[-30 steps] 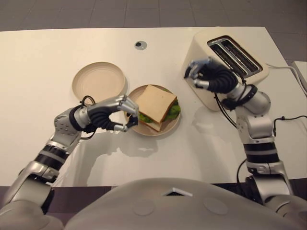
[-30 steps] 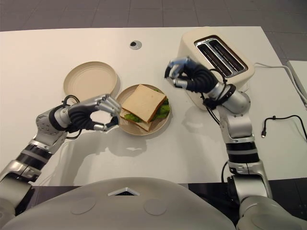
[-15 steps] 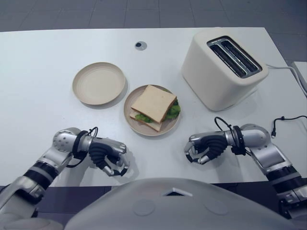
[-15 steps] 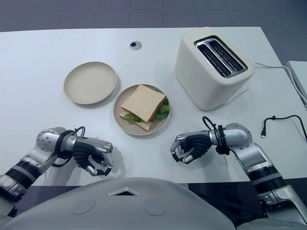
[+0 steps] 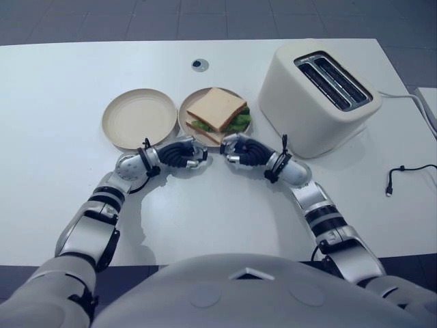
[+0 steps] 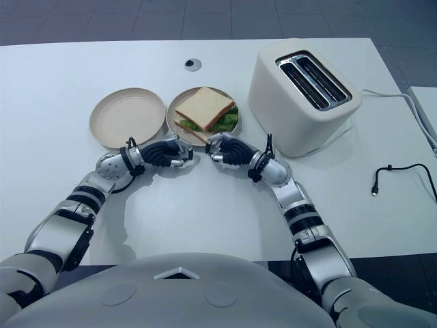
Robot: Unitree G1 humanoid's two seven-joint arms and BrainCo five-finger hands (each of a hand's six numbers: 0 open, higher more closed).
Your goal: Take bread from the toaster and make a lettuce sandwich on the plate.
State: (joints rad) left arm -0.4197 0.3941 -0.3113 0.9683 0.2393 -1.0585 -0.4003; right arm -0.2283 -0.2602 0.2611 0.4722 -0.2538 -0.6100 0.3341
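Hands first, left eye view: left hand and right hand both curled tight, gripping nothing, fingertips nearly meeting just short of the plate. Right eye view: lettuce sandwich sits on that plate, toaster close beside.

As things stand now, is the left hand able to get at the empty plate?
Probably yes. The left hand sits close beside the empty plate, and nothing stands between them; its fingers are curled, though.

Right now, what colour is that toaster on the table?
The toaster is cream, with dark slots on top; it shows best in the right eye view.
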